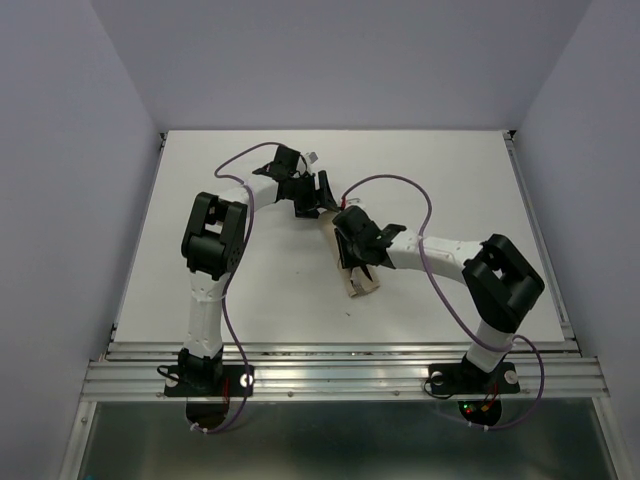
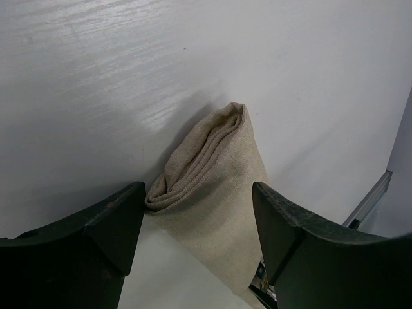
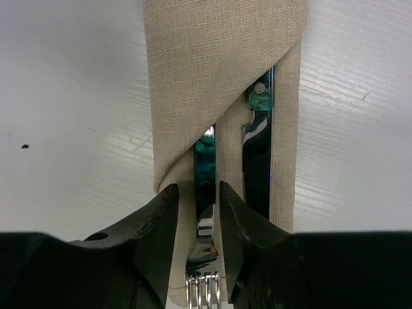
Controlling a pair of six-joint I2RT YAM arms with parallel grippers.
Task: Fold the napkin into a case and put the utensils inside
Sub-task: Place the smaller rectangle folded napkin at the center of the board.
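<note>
Okay, our right gripper (image 3: pixel 196 188) is released, its fingers part-open on either side of the fork (image 3: pixel 205 241). Cloth shows between one finger and the handle. The tines point back at the wrist. Ahead, the handle runs under the diagonal flap of the napkin (image 3: pixel 212 64). The knife (image 3: pixel 257 167) sits in the same pocket, just right of the fork. The napkin's folded end is held up off the table (image 3: pixel 64 96). Our left gripper (image 2: pixel 198 187) is part shut, with the napkin's folded end between its fingers and reaching ahead of them.
</note>
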